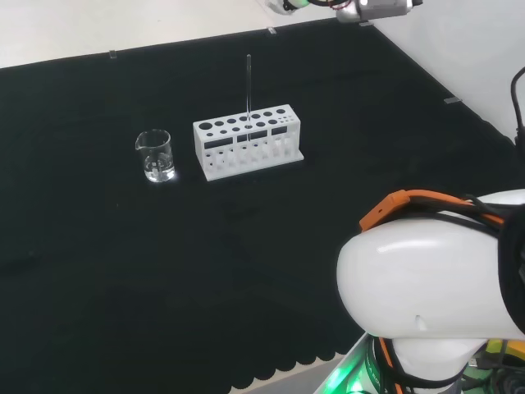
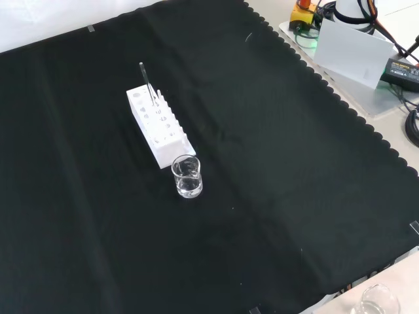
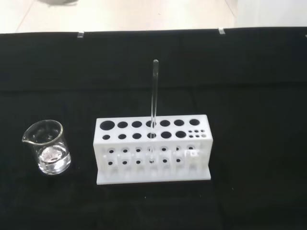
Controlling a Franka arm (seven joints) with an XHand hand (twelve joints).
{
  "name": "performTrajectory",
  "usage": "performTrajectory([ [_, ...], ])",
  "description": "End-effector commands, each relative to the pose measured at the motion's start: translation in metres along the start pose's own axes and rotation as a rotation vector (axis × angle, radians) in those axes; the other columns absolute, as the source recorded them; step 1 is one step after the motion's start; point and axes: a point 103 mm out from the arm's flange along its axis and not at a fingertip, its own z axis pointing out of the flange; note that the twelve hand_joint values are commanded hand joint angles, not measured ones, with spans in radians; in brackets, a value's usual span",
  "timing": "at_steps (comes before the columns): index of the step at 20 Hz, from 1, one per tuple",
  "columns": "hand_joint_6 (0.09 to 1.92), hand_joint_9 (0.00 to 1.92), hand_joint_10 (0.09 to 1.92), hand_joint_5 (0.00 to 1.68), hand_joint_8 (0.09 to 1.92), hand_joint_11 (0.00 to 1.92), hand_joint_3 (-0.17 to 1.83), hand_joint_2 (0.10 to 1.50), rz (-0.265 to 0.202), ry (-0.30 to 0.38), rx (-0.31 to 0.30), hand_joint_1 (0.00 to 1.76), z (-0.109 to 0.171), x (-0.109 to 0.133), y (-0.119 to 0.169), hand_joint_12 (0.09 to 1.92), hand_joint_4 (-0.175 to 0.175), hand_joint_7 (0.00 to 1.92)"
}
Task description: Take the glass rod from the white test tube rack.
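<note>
Glass rod [image 1: 248, 82] stands upright in one hole of the white rack [image 1: 248, 141], in the row nearer the wrist camera, about mid-length of the rack. Most of the rod rises above the rack top. Nothing touches it.

Head view: rack lies on the black cloth of the surface [image 1: 123, 271], long side running left to right. A small clear beaker [image 1: 154, 155] stands at the rack's 9 o'clock, just beside it but apart. The arm's white link [image 1: 426, 283] sits at lower right of this view.

Front view: rack [image 2: 159, 127] runs diagonally, rod [image 2: 148, 84] near its far end. Beaker [image 2: 187, 176] sits at the rack's 5 o'clock, close to its near end; whether the two touch cannot be told here. This view adds a second clear vessel [image 2: 378, 301] off the cloth at the bottom right corner, and grey equipment [image 2: 350, 51] beyond the scalloped cloth edge [image 2: 314, 72] at upper right.

Wrist view: rack [image 3: 152, 149] seen side on, rod [image 3: 154, 98] upright, beaker [image 3: 47, 147] at the rack's 9 o'clock with a clear gap. It shows the rack's two rows of holes and a cluster of small holes at one end.

State of the fingers: cannot tell.

Open cloth lies all round the rack except on the beaker side; cloth edges are well apart from it.
</note>
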Motion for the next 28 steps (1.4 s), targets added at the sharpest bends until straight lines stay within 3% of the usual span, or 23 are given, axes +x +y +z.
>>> performTrajectory([
  [1,0.09,0.0,0.52,0.08,0.31,0.0,0.52,0.76,0.058,0.01,-0.033,0.66,-0.03,-0.015,-0.052,0.87,-0.065,0.0],
  [10,0.09,0.0,0.53,0.08,0.34,0.0,0.51,0.76,0.062,0.024,-0.021,0.65,-0.026,-0.012,-0.047,0.88,-0.065,0.0],
  [22,0.09,0.0,0.6,0.09,0.42,0.0,0.51,0.77,0.072,0.026,-0.017,0.65,-0.023,-0.016,-0.019,0.91,-0.063,0.0],
  [28,0.09,0.0,0.73,0.11,0.54,0.0,0.51,0.78,0.086,0.045,-0.032,0.64,-0.021,-0.039,0.018,1.21,-0.062,0.0],
])
